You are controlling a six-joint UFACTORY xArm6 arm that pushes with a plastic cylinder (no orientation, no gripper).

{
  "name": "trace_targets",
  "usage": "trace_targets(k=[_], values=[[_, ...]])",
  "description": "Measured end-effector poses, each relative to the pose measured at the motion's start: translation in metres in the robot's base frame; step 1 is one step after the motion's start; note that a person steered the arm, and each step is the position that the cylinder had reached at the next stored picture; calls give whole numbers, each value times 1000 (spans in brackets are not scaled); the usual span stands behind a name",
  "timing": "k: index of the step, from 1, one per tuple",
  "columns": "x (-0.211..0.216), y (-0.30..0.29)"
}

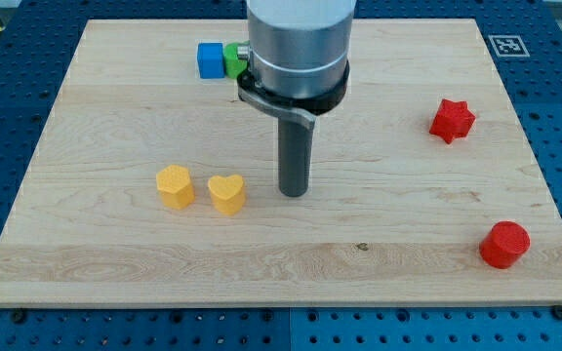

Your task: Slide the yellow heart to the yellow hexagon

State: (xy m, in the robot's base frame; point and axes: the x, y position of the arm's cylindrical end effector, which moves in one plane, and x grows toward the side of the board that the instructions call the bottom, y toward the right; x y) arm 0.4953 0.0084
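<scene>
Resting on pale wood, my tip (pixel 294 193) stands fingerless, right of yellow heart (pixel 226 194) and yellow hexagon (pixel 175 186).

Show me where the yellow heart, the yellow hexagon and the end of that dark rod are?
yellow heart (pixel 226 188): camera view, on its top face.
yellow hexagon (pixel 174 181): camera view, on its top face.
my tip (pixel 294 193): camera view, the rod's very bottom end.
</scene>
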Motion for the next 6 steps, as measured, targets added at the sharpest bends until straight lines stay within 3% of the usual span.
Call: trace_targets(k=[6], values=[[22,-38]])
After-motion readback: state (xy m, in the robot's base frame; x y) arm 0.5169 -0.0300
